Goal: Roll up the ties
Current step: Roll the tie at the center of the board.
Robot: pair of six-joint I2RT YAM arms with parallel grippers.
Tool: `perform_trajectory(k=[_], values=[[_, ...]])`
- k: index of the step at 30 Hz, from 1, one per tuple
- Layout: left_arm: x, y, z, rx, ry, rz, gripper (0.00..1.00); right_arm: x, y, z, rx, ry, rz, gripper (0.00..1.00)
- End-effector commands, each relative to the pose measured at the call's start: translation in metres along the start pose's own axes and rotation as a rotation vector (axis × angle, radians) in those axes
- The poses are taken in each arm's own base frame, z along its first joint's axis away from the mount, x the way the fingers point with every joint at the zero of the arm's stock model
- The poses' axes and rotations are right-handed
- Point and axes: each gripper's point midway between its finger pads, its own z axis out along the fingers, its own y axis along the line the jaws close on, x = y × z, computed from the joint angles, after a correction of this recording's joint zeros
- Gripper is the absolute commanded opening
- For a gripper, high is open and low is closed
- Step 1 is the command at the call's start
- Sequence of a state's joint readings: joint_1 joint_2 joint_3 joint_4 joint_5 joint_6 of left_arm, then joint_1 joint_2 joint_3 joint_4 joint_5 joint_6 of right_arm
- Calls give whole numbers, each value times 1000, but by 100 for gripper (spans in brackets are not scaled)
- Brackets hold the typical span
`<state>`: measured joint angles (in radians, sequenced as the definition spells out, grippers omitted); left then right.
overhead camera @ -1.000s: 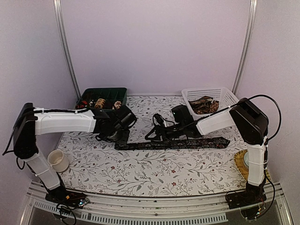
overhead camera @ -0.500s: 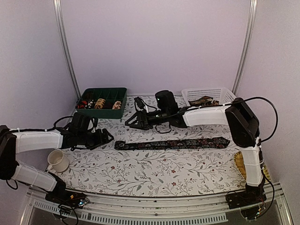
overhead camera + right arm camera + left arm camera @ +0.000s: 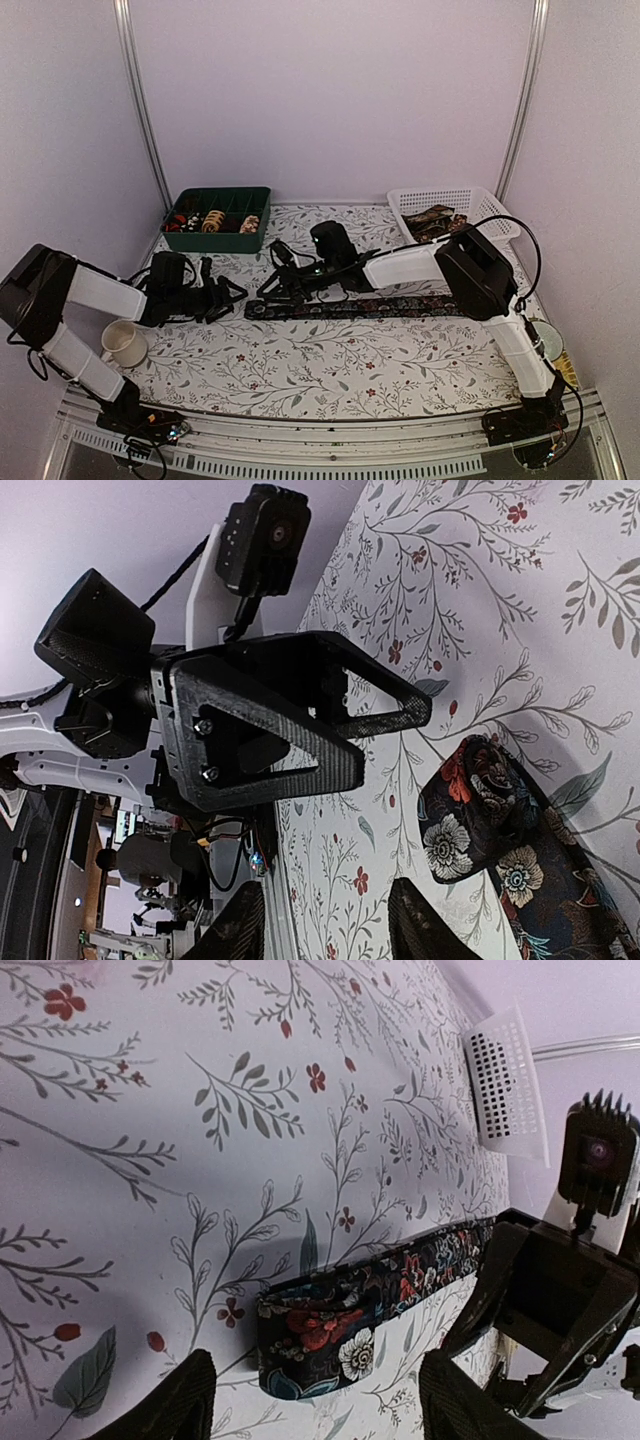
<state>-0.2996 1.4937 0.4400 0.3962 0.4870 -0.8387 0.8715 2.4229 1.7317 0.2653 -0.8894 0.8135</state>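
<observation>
Fingers stand apart on the left gripper (image 3: 236,296) and right gripper (image 3: 266,291), nose to nose from above at one end of the long dark floral cloth tie (image 3: 370,306) lying flat; the left wrist view frames that end between its fingers (image 3: 190,1405), the right wrist view just past its own, so closing together could clash them or bunch the cloth.

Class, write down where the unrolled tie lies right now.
Top view: the tie lies flat across the table middle, its left end near the left gripper and right gripper.
</observation>
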Motion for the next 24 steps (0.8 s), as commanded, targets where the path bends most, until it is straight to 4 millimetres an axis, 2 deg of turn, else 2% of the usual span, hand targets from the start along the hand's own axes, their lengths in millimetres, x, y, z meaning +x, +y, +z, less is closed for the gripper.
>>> perform_trajectory(k=[1,9,16,24], values=[[1,-9,2,106,7,-11,67,20,-33,19,-18,58,62,42],[7,-3,7,110,28,-31,60,33,-44,33,-22,94,94,41],[15,4,11,108,52,-55,54,33,-51,36,-19,84,103,41],[20,8,13,118,63,-69,53,30,-58,34,-3,72,108,41]])
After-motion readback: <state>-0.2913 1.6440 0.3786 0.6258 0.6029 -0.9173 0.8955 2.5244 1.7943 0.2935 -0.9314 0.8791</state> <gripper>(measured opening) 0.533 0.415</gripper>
